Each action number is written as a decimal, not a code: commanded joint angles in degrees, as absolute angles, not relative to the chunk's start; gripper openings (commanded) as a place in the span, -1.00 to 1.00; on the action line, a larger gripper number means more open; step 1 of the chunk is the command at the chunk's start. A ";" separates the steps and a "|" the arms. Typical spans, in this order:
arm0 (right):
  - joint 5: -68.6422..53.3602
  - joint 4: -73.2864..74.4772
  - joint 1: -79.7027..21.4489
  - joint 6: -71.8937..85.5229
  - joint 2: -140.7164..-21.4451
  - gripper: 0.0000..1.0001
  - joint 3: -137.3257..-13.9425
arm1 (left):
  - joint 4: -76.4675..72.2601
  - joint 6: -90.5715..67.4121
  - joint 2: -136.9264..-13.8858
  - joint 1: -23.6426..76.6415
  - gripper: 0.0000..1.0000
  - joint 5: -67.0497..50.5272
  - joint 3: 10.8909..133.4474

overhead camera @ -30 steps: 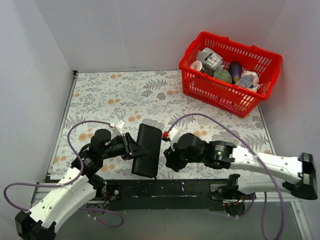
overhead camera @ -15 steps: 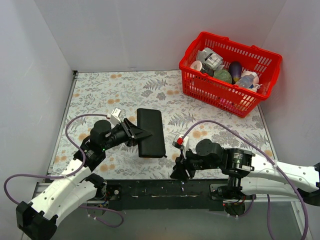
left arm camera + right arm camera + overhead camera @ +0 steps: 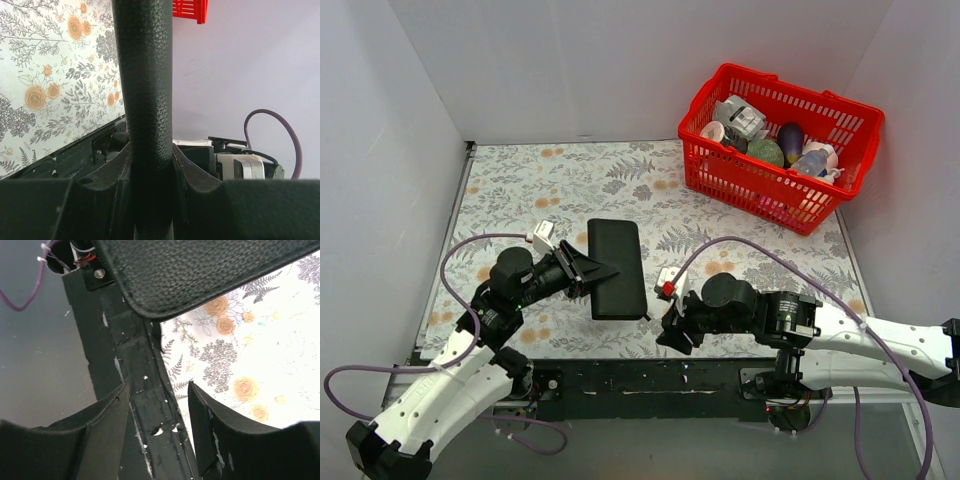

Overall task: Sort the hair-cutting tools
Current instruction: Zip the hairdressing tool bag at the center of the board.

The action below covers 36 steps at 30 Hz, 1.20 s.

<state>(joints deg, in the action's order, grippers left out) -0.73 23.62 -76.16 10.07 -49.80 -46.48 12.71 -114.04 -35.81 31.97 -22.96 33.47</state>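
Pinching the case (image 3: 145,70) in my left gripper (image 3: 151,157), my right gripper (image 3: 157,397) is spread, its corner just ahead.

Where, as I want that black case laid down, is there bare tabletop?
Bare: the far-left floral cloth behind the black case, up to the red basket. Crowded: the near edge, where the left gripper clamps the case beside the right gripper.

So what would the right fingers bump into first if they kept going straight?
Probably the near corner of the black case, just ahead of the right fingers; depth is hard to judge.
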 commanded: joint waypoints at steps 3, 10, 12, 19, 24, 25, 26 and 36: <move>1.50 20.13 -76.46 2.03 -52.47 0.18 -50.53 | 12.66 -121.73 -32.08 31.90 -1.00 -23.47 35.69; -2.72 17.32 -76.46 0.18 -57.65 0.18 -55.10 | 14.76 -122.43 -29.01 31.82 -1.00 -23.38 34.90; -4.74 16.53 -76.46 0.26 -59.23 0.18 -56.16 | 14.77 -122.96 -27.96 31.82 -1.00 -22.94 34.28; -8.52 14.77 -76.46 1.14 -60.82 0.10 -58.01 | 15.20 -122.96 -26.81 31.90 -1.00 -22.68 33.93; -8.61 15.55 -76.55 1.67 -61.00 -0.60 -58.27 | 15.12 -123.05 -26.37 31.82 -1.00 -22.85 33.84; -8.61 16.43 -76.47 1.58 -61.00 -0.85 -58.36 | 15.12 -123.05 -26.45 31.90 -1.00 -22.85 33.92; -8.53 16.87 -76.46 1.58 -61.00 -0.97 -58.45 | 15.12 -123.05 -26.46 31.90 -1.00 -22.94 34.01; -4.49 22.40 -76.46 -1.82 -60.99 -0.97 -60.55 | 15.64 -119.27 -29.09 31.90 -1.00 -31.62 36.38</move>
<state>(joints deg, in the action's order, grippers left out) -7.22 20.95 -76.23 1.34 -61.04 -56.31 18.83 -114.39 -28.32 31.81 -24.14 33.30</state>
